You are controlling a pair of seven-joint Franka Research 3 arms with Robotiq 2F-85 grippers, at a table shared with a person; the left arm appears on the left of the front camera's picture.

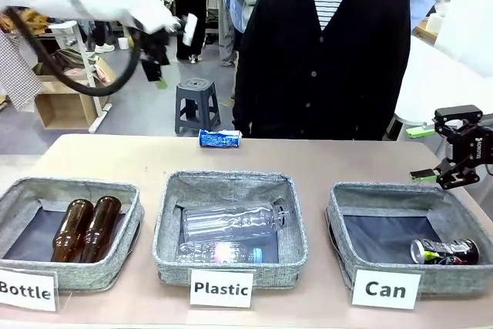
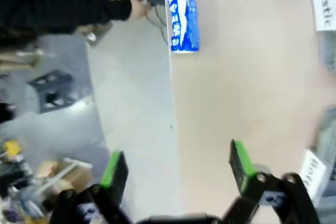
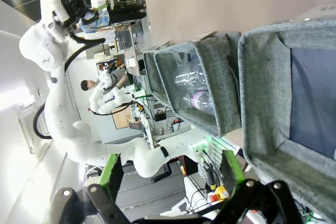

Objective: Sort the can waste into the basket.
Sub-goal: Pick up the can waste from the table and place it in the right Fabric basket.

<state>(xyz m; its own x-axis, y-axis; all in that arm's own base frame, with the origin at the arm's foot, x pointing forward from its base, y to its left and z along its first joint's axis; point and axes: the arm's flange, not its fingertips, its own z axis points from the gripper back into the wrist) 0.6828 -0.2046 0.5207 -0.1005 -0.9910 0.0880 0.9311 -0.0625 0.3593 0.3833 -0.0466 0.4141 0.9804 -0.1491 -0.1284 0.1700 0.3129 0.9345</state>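
Grey woven "Can" basket [image 1: 339, 217] is sitting near right. R gripper [image 1: 421, 153] is hovering by its far-right corner, fingers apart. L gripper [image 2: 178, 169] is hanging over the table's far edge, fingers apart. Dark dented can [image 1: 444, 251] w/ silver ends is lying in the basket's near-right corner. Blue-white can [image 1: 220, 138] is lying sideways at far edge, centre.

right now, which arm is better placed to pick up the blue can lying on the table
Left, most likely. Its open tool looks down with the blue can ahead of it. The right tool sits by the far right corner of the Can basket, much farther from that can.
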